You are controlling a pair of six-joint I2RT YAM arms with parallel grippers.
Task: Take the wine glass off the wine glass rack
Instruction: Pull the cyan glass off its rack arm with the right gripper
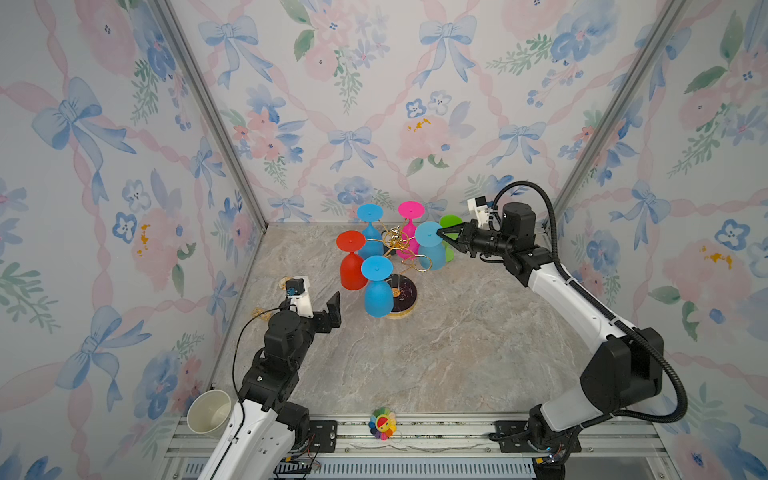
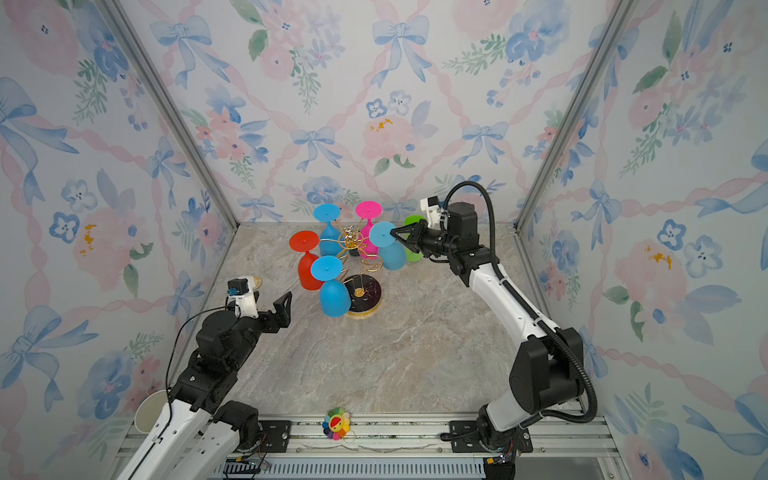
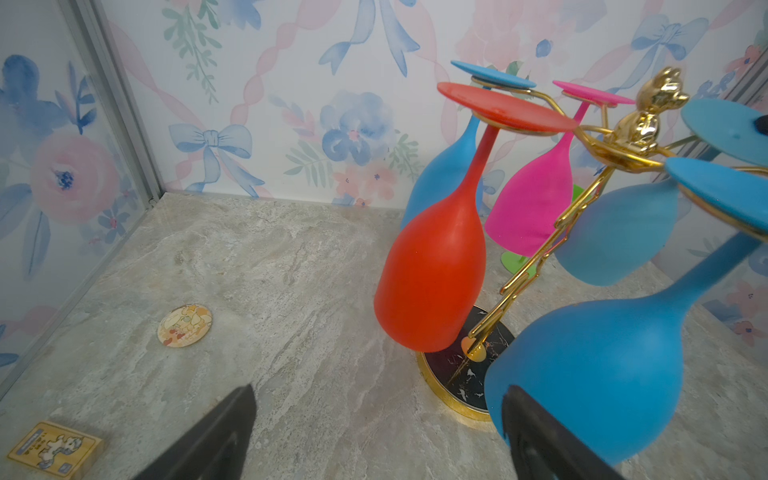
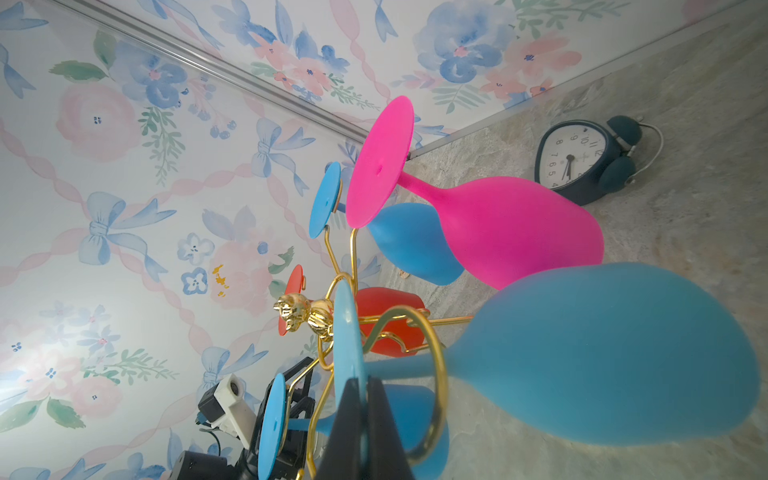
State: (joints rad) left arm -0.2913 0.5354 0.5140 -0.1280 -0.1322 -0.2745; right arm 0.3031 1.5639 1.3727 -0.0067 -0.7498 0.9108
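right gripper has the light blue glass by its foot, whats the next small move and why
Probably a short pull of the right gripper straight outward, away from the central knob of the wine glass rack. It is shut on the foot of the light blue wine glass, whose stem seems to sit in a gold loop, so sliding out along that arm should free it.

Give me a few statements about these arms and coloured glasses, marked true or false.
1. The right gripper pinches the round foot of the matte light blue wine glass. True.
2. The left gripper holds the red wine glass. False: the left gripper is open and empty.
3. The pink wine glass hangs upside down from the gold wire wine glass rack. True.
4. The white paper cup stands beside the rack. False: it is by the left arm's base, far from the rack.
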